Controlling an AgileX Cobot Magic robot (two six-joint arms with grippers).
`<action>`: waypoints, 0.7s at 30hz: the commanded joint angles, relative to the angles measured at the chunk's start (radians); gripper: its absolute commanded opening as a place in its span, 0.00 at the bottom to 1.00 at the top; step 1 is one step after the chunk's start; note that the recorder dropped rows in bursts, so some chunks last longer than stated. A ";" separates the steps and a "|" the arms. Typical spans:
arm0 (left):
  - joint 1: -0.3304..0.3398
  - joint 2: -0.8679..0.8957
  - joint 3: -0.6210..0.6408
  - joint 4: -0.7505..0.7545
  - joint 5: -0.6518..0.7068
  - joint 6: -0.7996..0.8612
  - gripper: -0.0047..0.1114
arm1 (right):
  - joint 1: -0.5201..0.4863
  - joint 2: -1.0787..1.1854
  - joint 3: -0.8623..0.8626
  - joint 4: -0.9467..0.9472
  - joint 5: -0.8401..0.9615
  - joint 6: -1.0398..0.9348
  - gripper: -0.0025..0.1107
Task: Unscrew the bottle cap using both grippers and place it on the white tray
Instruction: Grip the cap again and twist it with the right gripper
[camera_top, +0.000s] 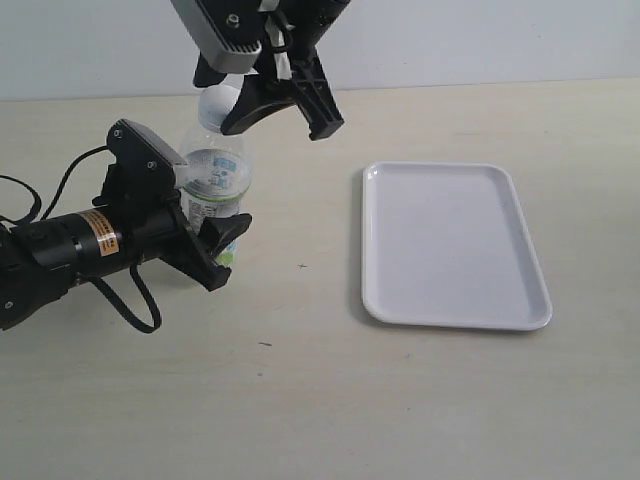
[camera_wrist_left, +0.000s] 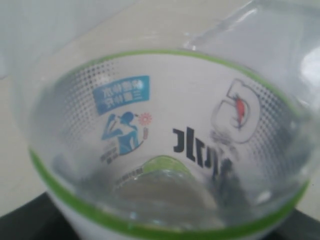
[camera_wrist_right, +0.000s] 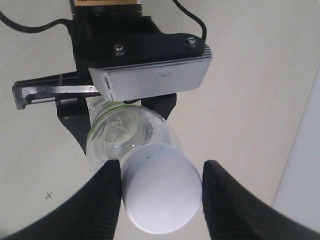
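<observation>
The clear bottle with its white-and-green label stands upright on the table, and my left gripper is shut on its lower body from the left. The left wrist view is filled by the bottle at very close range. The white bottle cap sits on the neck. My right gripper hangs over it from above, shut on it. In the right wrist view its fingers straddle the cap: one finger touches the ribbed side and the other touches the opposite side. The white tray lies to the right with nothing on it.
The left arm, with an orange label and black cables, lies low across the table's left side. A strip of the tray's rim shows at the edge of the right wrist view. A pale wall stands behind the table.
</observation>
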 joint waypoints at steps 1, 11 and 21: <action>-0.006 -0.011 -0.002 -0.014 -0.003 -0.013 0.04 | -0.001 0.006 0.005 -0.028 0.063 -0.170 0.02; -0.006 -0.011 -0.002 -0.014 -0.003 -0.013 0.04 | -0.001 0.006 0.005 -0.025 0.065 -0.262 0.02; -0.006 -0.011 -0.002 -0.014 -0.003 -0.013 0.04 | -0.001 0.006 0.005 -0.025 0.061 -0.090 0.62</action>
